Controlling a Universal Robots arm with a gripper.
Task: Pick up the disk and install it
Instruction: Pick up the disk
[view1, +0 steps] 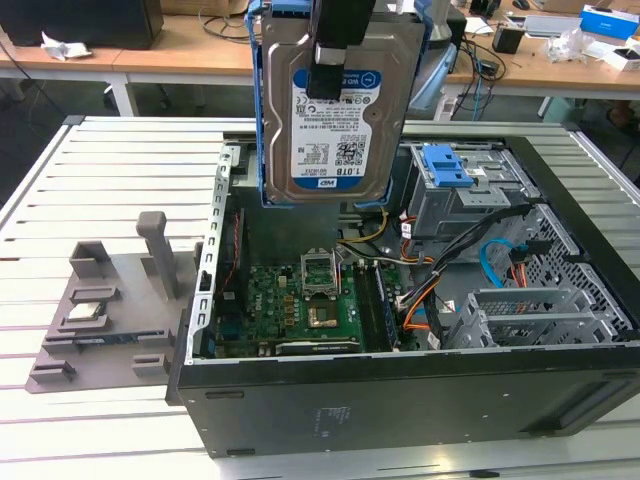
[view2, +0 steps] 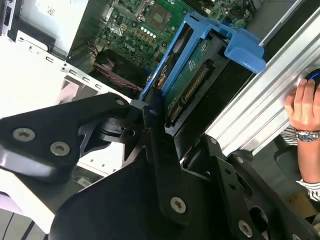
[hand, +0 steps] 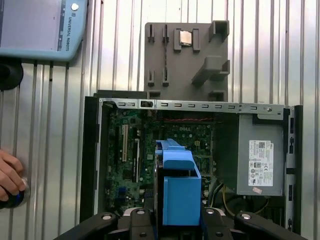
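Disk (view1: 335, 120) in mid-air is what catches the eye. It hangs upright with its label towards the exterior view, above the open computer case (view1: 400, 400) and well clear of the motherboard (view1: 300, 300) beneath. The gripper (view1: 325, 88) is closed firmly on it from above. One black finger lies flat down the labelled face and the other presses the circuit-board side (the second wrist view shows the pinch on the disk (view2: 195, 85) most plainly). The grey drive bay (view1: 450, 200) with its blue latch (view1: 445, 165) sits inside the case, towards the exterior view's right of the hanging disk.

I'd judge it a stiff, dense thing for its size, with smooth metal faces that could slide if the squeeze eased. The blue carrier rail (hand: 177, 185) looks springy, so the flat faces seem the better place to hold. The exposed board and connector look like the parts that would suffer from a knock. A person's hand (hand: 10, 177) rests at the table (view1: 120, 170) edge.
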